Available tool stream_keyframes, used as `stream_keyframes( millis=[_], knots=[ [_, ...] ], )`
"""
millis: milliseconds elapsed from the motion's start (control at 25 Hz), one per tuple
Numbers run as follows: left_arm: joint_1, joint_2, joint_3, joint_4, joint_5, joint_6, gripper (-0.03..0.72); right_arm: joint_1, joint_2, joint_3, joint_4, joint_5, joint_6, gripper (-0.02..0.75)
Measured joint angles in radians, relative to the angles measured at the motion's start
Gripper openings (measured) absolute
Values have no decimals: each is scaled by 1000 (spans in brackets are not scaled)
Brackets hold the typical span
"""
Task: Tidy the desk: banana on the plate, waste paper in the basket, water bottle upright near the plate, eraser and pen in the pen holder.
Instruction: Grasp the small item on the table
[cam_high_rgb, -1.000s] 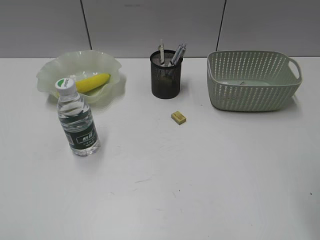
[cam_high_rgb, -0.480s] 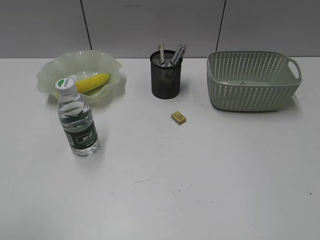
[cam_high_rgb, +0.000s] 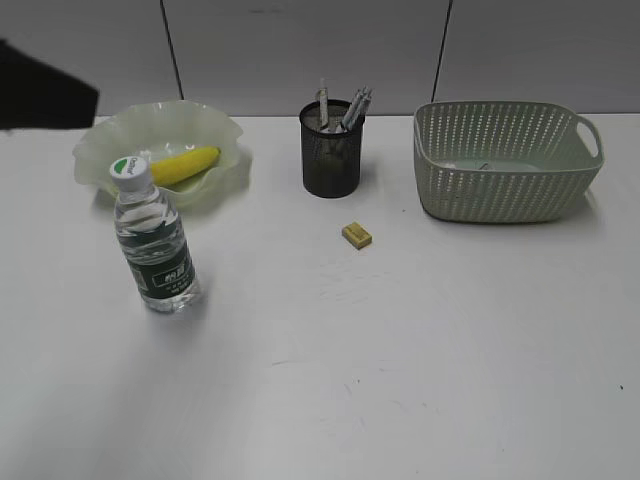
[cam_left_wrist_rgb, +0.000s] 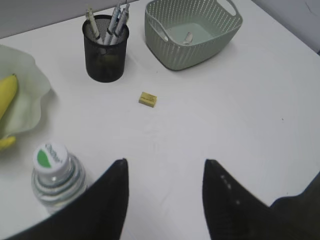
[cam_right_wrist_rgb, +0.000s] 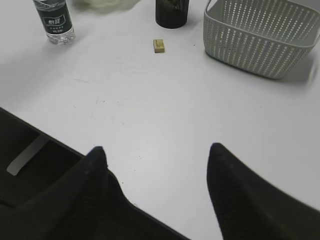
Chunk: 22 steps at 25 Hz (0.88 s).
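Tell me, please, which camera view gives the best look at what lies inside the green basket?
The left wrist view: it looks down into the basket, showing a small pale wad on its floor. The exterior view sees the perforated front wall and much of the inside, with only part of the floor. The right wrist view shows just the outer wall and part of the inner far wall, cropped at the edge.

A test bench, by its look: bare white desk (cam_high_rgb: 420, 380) against plain grey wall panels (cam_high_rgb: 300, 50).

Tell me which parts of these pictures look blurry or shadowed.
Exterior view: even light, soft shadows beside the water bottle and basket; a blurred dark shape at the upper left edge. Left wrist view: the left end effector is dark and out of focus. Right wrist view: the right end effector likewise.
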<state>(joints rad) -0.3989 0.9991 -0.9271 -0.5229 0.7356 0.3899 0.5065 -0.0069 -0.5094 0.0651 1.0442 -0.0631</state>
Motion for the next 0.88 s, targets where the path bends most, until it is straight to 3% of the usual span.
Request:
stream_keyframes(
  millis=[240,600,880],
  knots=[
    [-74,305,-232,-6,-30,57,364,0,0,0,0,0,1,498],
    [-217,664,-441,107,-135,70,384,0,0,0,0,0,1,498],
    [-235,902,-606,139,-126,58,489,0,0,0,0,0,1,498]
  ],
)
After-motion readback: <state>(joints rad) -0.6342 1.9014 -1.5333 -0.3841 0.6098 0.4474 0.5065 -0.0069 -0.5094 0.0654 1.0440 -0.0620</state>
